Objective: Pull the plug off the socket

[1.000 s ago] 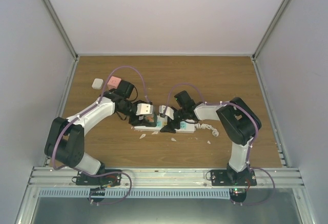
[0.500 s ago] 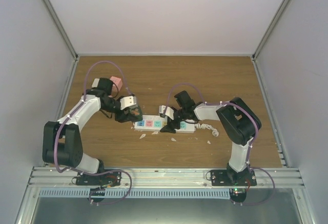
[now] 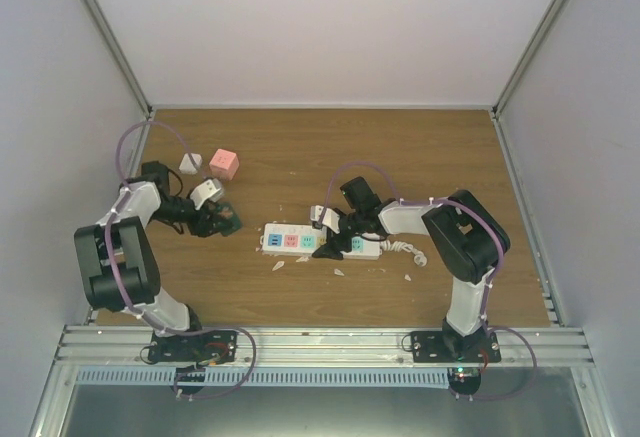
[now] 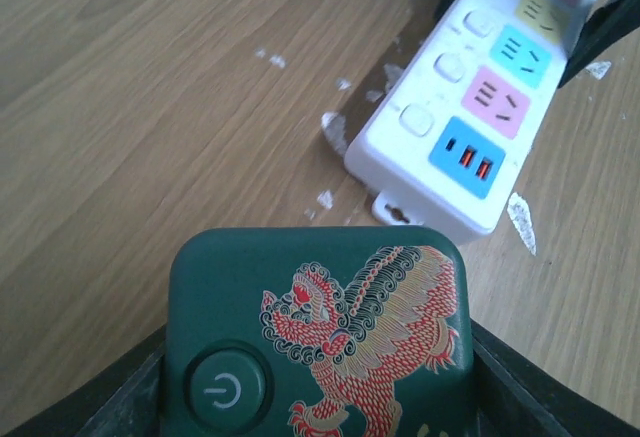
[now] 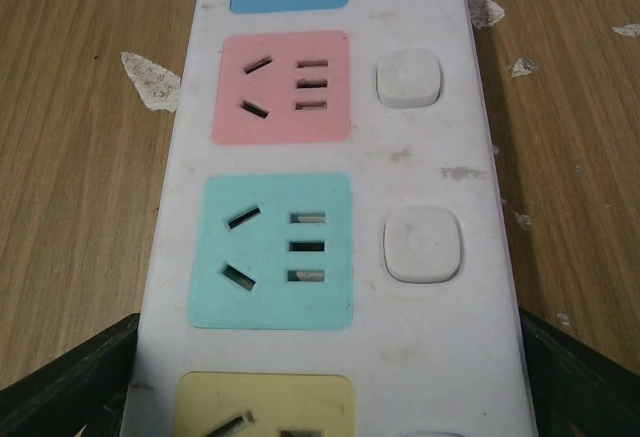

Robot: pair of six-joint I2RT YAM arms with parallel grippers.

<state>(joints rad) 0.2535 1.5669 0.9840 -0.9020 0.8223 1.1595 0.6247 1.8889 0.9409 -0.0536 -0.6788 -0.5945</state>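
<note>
The green plug (image 4: 315, 342), printed with a red lion and a power button, was out of the power strip (image 3: 322, 241). It sat clamped between the jaws of the left gripper (image 3: 218, 219), near the strip's blue USB end but apart from it. I saw the strip lying flat on the wooden table (image 3: 420, 157), about mid-table. The right gripper (image 3: 336, 242) straddled it, a finger pressed to each long side. White flecks (image 4: 520, 222) lay beside it, and a pink cube (image 3: 224, 164) stood well behind.

Table inventory:
One long white rectangular power strip (image 3: 290, 240).
One dark green square plug with a red lion print (image 4: 315, 342).
One pink cube (image 3: 223, 164) — one small white rounded block (image 3: 190, 163).
Small white scraps (image 3: 279, 265) — at least four.
</note>
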